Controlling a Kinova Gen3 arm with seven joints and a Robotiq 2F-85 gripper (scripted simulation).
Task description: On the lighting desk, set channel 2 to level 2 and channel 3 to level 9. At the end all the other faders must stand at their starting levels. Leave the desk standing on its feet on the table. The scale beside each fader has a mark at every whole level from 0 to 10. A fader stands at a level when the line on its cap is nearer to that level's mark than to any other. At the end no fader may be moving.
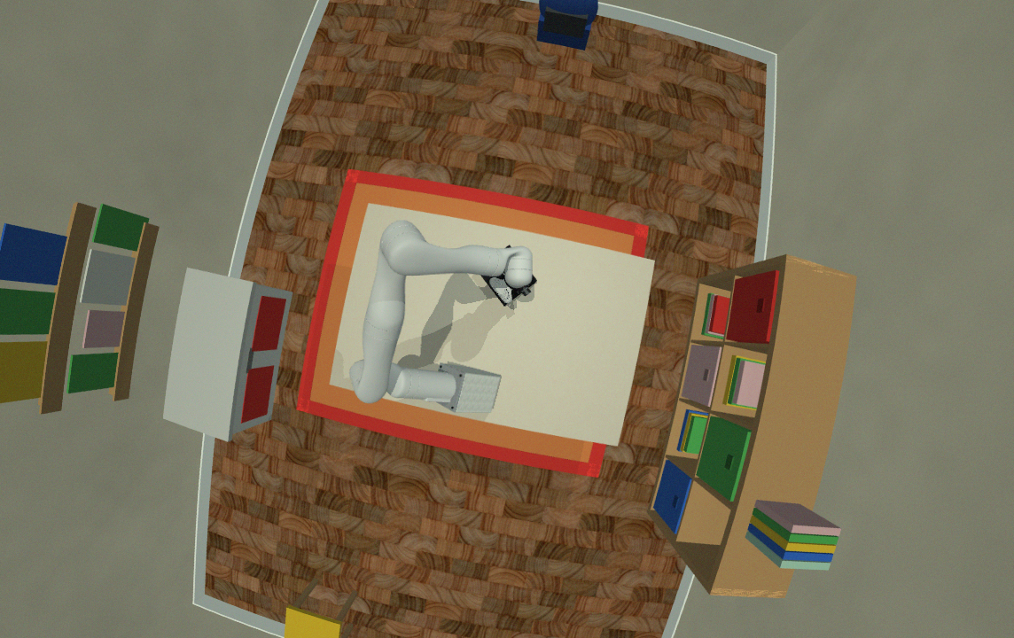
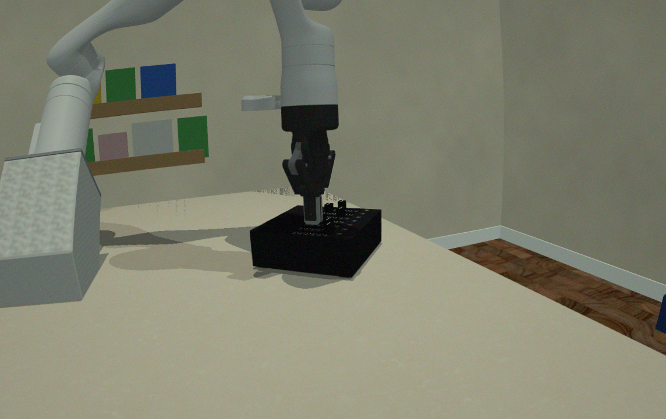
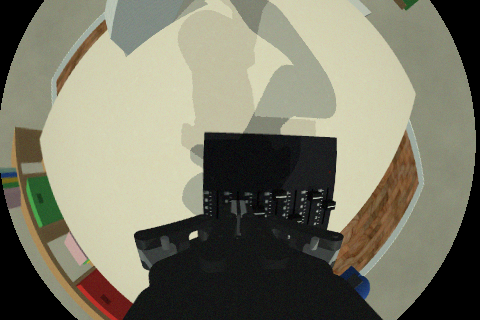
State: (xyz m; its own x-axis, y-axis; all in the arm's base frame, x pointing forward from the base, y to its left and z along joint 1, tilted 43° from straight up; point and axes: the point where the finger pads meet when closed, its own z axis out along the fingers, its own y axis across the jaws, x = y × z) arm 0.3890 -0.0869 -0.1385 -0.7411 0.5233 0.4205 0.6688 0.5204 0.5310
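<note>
Claw (image 2: 312,219), fingers together, rests on one black desk (image 2: 319,244).

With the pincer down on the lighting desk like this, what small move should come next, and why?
Probably a short, slow push along the fader slot. The pincer is shut, holds nothing and stands upright with its tips among the fader caps on the lighting desk. Cap levels are too small to read, so go gently.

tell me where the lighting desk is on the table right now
In the exterior view the black lighting desk stands on the beige table near its far edge, to the right of the arm's grey base block, with the shut gripper directly over its faders.
</note>
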